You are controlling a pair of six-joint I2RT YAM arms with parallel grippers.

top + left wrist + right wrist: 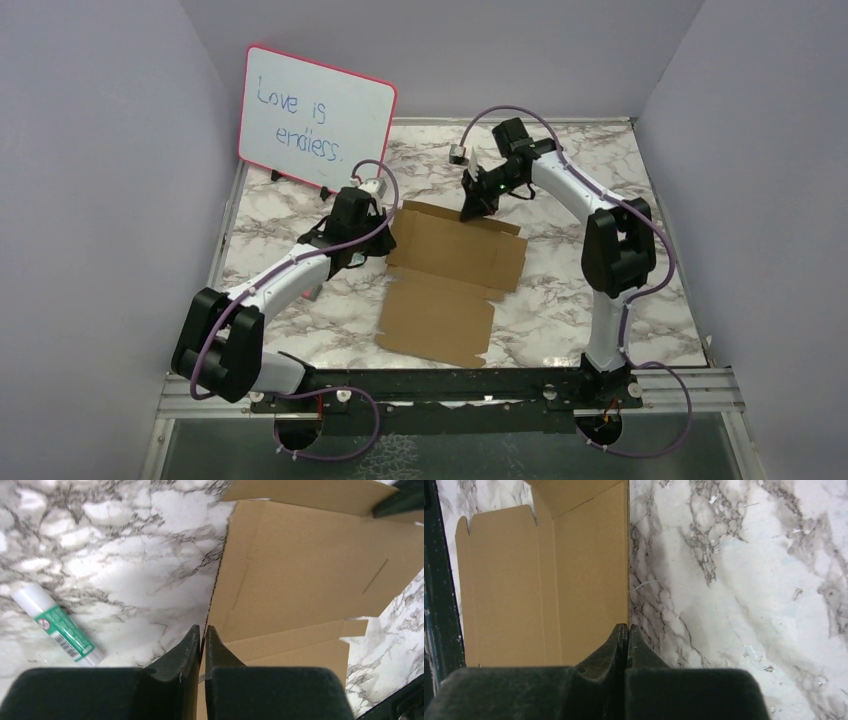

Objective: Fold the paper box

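Mounting rail (450, 385): a dark bar along the near edge of the table, with both arm bases bolted to it.
Table (560, 300): white marble pattern with grey veins, enclosed by plain lilac walls.
Paper box (450, 275): an unfolded sheet of brown cardboard mid-table between the two arms, its far part held up off the table. Its notched flaps are spread out, the near panel points toward the rail, and the far flap is tilted up a little.
Left arm (270, 290): reaches forward and inward from its base to the sheet's left edge.
Left gripper (202, 630): the fingers are pinched almost together on the sheet's left edge, and a sliver of brown card shows in the narrow slit between them.
Glue stick (57, 625): a white tube with a green label lying on its side on the marble, left of the sheet and apart from it.
Right arm (610, 250): rises from its base and bends over to the sheet's far edge.
Right gripper (626, 627): clenched with no gap, its tips right at the cardboard's edge. Whether any card is caught between them cannot be told.
Whiteboard (315, 115): pink-framed, leaning at the far left behind the left gripper, with "Love is endless." handwritten on it.
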